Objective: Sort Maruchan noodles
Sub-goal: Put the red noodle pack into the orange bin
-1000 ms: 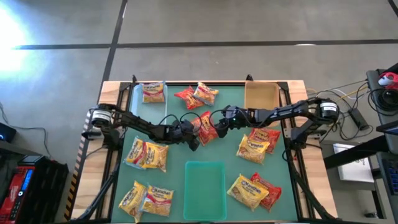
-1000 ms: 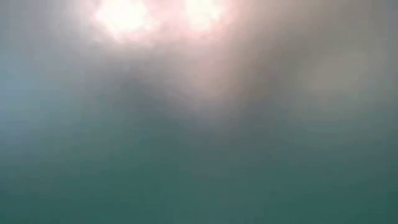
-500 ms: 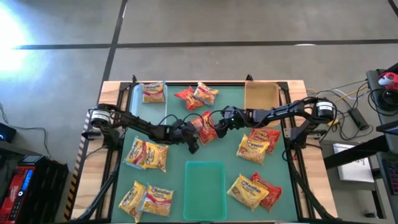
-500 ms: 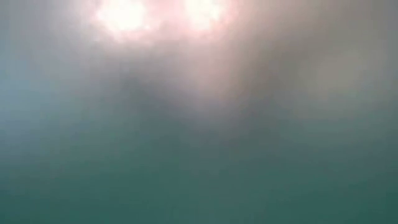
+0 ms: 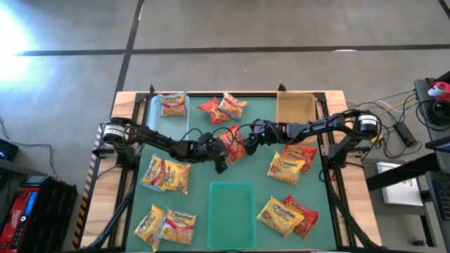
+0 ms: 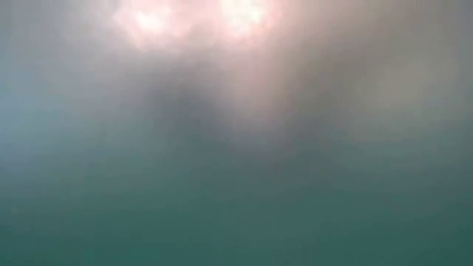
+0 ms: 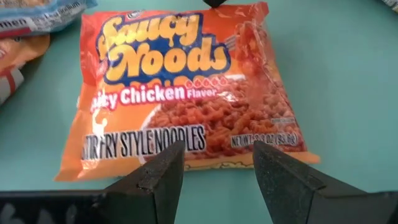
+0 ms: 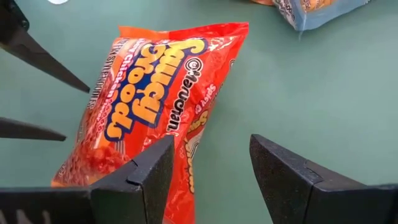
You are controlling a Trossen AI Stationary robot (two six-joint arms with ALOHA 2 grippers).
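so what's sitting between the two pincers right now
One orange Saucy Noods packet lies flat on the green mat between the left pincer and right pincer. The high view shows it, and each wrist view faces it from opposite ends.

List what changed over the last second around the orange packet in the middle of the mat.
Nothing visibly changed. The left gripper and right gripper sit open on either side of the orange Saucy Noods packet, which lies flat on the green mat, held by neither. The other packets and trays kept their places.
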